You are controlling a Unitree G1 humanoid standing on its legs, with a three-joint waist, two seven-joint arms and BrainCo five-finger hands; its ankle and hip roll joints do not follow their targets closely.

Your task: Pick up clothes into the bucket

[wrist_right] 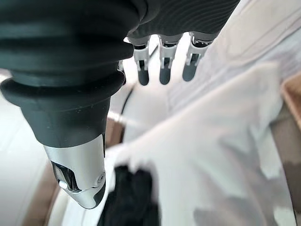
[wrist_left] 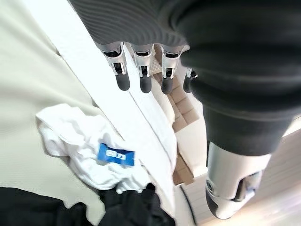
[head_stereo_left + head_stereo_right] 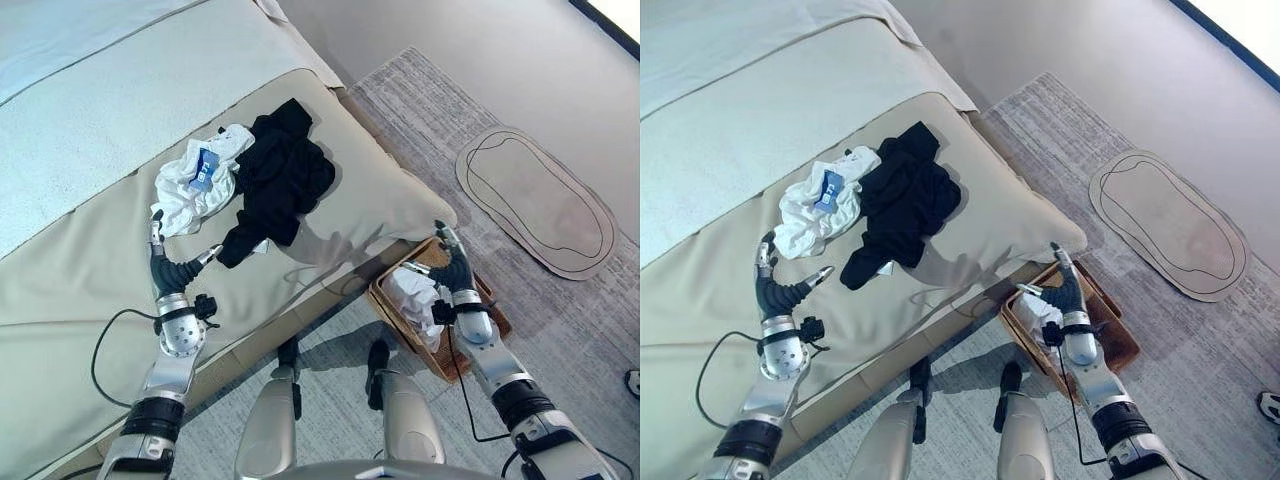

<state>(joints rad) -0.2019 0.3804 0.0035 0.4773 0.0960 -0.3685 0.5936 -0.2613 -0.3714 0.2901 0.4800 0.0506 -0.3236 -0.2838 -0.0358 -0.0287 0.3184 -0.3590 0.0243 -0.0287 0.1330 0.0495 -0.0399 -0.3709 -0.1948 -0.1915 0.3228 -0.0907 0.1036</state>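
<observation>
Hands come first in your view, one at each side. Your right hand (image 3: 452, 268) hangs over the wooden basket (image 3: 488, 300) that stands on the floor just beside the bed (image 3: 100, 290). Its fingers (image 1: 163, 70) are straight and loose and they grip nothing. A white garment (image 3: 415, 295) already lies inside the basket, directly under this hand, and the right wrist view shows the pale corner of the bed cover beyond the fingertips with something black lying on it, a garment.

Your left hand (image 3: 170, 268) is above the beige bed cover, near its front part. The fingers are spread and relaxed, the thumb stands apart from them, and the hand is empty. It does not touch any cloth.

A little farther on the bed, just beyond the left hand, lies a crumpled white garment with a blue label (image 3: 205, 168). Touching it on the side toward the basket is a black garment (image 3: 282, 180), also crumpled in a heap, with one end reaching toward the bed edge. Both of these clothes are still on the bed and outside the basket.

On the grey carpet (image 3: 420, 110) past the basket, well apart from it, lies an oval beige mat (image 3: 540, 200).
</observation>
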